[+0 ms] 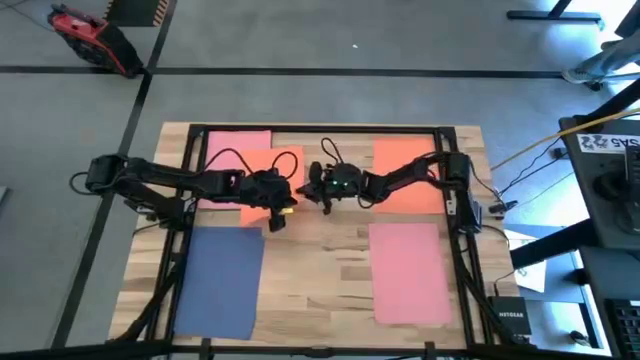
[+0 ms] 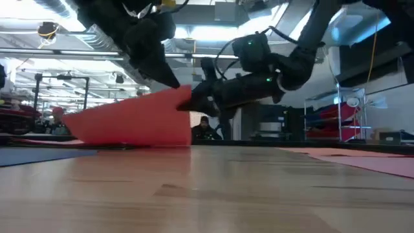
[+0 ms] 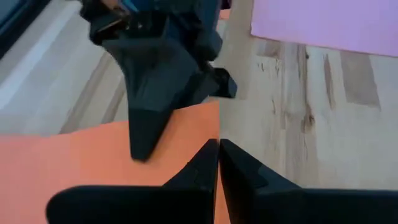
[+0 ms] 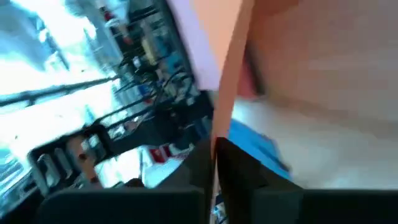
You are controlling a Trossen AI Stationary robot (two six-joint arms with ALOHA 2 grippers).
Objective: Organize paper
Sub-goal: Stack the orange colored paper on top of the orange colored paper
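An orange sheet of paper (image 1: 258, 178) lies at the table's far left, partly over a pink sheet (image 1: 238, 143). Its right-hand edge (image 2: 184, 97) is raised off the table, while its left part (image 2: 90, 133) rests on the wood. Both grippers meet at that raised edge near the table's middle. My left gripper (image 1: 279, 208) is shut on it, and my right gripper (image 1: 318, 192) is shut on it from the other side. A blue sheet (image 1: 222, 282), a second pink sheet (image 1: 408, 272) and a second orange sheet (image 1: 405, 172) lie flat. My left gripper pinches the orange sheet's raised right-hand edge (image 3: 210, 127) between its two shut fingers, close to a corner. That edge is lifted clear and the sheet slopes down to the table on its left. My right gripper pinches the same sheet's edge (image 4: 222, 118) between its two shut fingers, coming from the table's right. The paper stands edge-on out of the fingers. It is held a little off the table beside my left gripper.
Bare wood runs down the table's middle (image 1: 320, 270) between the blue and the near pink sheet. Black frame rails (image 1: 190, 180) run along the table's left, right and far sides. Cables (image 1: 330, 152) hang over the far middle.
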